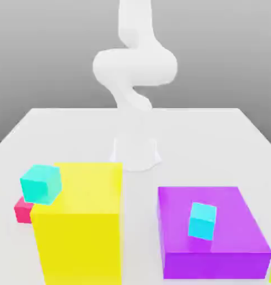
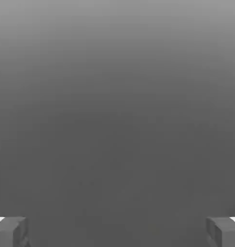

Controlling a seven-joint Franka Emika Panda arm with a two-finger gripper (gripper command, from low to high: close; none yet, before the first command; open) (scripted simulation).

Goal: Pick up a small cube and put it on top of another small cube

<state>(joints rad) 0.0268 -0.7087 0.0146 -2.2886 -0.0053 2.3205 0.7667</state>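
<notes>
Jaws (image 2: 117, 231) spread wide, nothing between them; the hand view looks out on blank grey, so you are well apart from every cube. Step in hand: approach, not yet begun. One cyan cube (image 1: 202, 220) rests on the purple block (image 1: 215, 250). A second cyan cube (image 1: 40, 183) sits tilted at the yellow block (image 1: 82, 228), probably leaning on its edge, though that is hard to tell. A small red cube (image 1: 23, 210) lies on the worktop (image 1: 215, 145) beside it. Next, bring the jaws down over one cube, squared to its faces, before closing.
</notes>
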